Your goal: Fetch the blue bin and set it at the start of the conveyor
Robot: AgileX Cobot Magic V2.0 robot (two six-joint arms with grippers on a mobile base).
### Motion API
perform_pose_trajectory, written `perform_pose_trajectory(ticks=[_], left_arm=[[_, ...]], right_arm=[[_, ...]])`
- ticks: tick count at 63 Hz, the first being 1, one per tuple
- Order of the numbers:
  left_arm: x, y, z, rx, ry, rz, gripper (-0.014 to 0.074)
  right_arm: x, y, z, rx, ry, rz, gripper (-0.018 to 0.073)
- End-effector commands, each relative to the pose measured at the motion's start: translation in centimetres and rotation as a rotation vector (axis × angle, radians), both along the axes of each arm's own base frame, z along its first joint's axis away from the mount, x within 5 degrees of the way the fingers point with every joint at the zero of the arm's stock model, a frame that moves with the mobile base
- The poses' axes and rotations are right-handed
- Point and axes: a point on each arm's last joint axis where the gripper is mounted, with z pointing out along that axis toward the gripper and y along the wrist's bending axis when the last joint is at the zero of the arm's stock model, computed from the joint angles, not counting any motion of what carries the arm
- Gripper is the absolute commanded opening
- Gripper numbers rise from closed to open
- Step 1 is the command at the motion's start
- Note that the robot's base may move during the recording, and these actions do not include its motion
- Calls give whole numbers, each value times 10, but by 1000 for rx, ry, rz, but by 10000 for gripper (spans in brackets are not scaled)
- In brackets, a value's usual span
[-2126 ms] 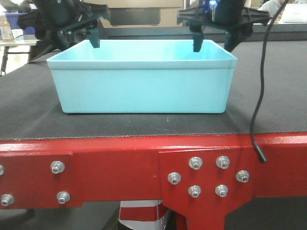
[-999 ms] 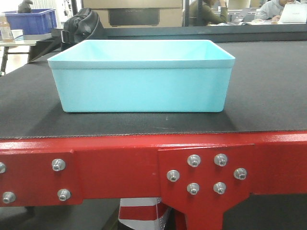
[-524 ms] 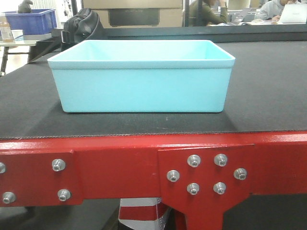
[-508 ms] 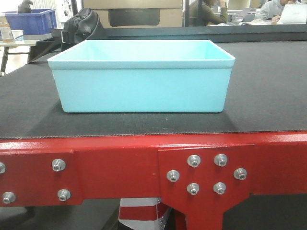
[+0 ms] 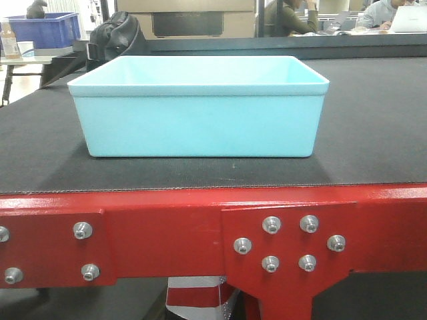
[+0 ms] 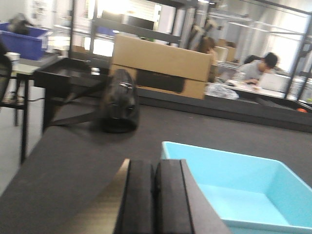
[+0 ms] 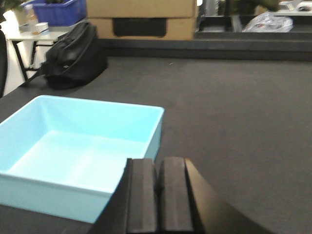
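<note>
The blue bin (image 5: pixel 198 110), a light cyan tub, stands upright and empty on the conveyor start's black belt (image 5: pixel 373 133), just behind the red frame (image 5: pixel 167 233). Neither gripper shows in the front view. In the left wrist view my left gripper (image 6: pixel 155 168) is shut with nothing between its pads, pulled back to the near left of the blue bin (image 6: pixel 243 190) and apart from it. In the right wrist view my right gripper (image 7: pixel 158 165) is shut on nothing, near the blue bin's (image 7: pixel 73 156) right front corner and clear of the rim.
A black bag (image 5: pixel 113 37) lies on the belt behind the bin at the left. Cardboard boxes (image 5: pixel 187 17) stand along the back edge. A dark blue bin (image 5: pixel 47 28) sits on a side table at the far left. People sit at desks beyond.
Two seconds ago both grippers were at the bin's far rim corners; they have since withdrawn from the front view. The bin has stayed in place on the belt.
</note>
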Motion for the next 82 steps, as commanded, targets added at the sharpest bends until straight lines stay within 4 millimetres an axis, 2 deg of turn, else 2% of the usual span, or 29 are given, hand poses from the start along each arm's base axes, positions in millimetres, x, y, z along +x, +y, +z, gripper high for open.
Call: perform_pose_trajectory(ticks=[1,10,18,34,63,73,82], left_arm=[[-5,4,-1,-5,-1,48,-111],[-11,8,3,-4,-46,113,-111],[-13,8,4,-3,-56,122,-111],[-13,8,4,-3,-58,123,-111],[-13,8,4,-3,-59,123,-111],[-13,8,4,-3,-59,123,-111],[-13,8,4,-3,-59,123,-111]], right_arm=[[-1,-5,4,-8,-46,-31,-166],[-8,-5,15,6,-148,-17,-166],[-27,-7,23,15,-209,-20,-166],[-53,-13,26,22,-234,-38,-166],[-55,-13,26,16,-233,-42,-166],[-62,-16,11,-60,-236,-66,-166],[-66,-22,-27,-112,-189,-146,-166]])
